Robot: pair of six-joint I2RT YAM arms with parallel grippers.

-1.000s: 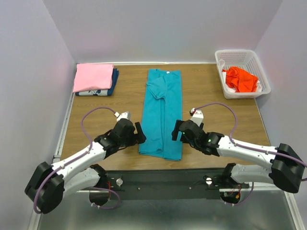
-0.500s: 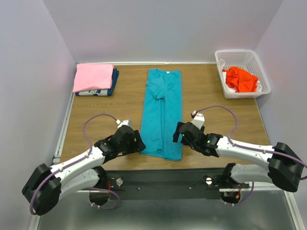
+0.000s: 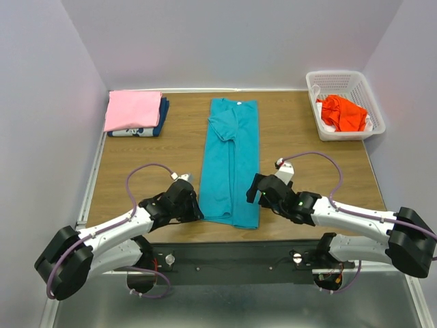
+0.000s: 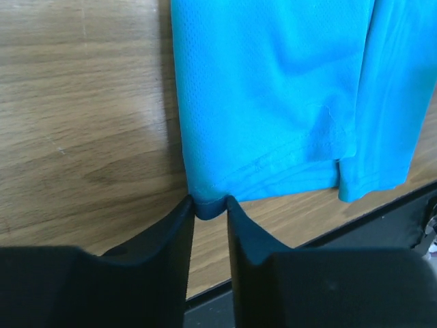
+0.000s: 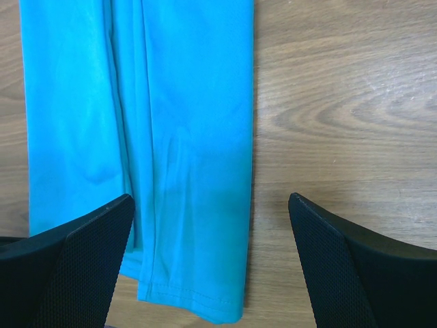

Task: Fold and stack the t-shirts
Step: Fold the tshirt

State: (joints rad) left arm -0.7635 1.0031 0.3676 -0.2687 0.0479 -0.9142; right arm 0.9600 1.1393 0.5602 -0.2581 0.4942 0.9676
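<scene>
It is a robot lab cell: plain pale walls (image 3: 232, 41) enclose a wooden table (image 3: 300, 137) ahead of the left gripper (image 3: 197, 208) and right gripper (image 3: 253, 193); a black mounting rail (image 3: 232, 256) lies behind them.

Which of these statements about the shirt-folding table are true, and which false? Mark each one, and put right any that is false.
1. The teal t-shirt lies as a long narrow strip on the table. True.
2. The left gripper pinches the near left corner of the teal t-shirt's hem. True.
3. The right gripper is shut on the cloth. False: its jaws stand wide open over the strip's near right corner.
4. The pink t-shirt lies in the basket. False: it lies on a dark blue t-shirt at the table's far left. The basket holds an orange-red t-shirt.
</scene>
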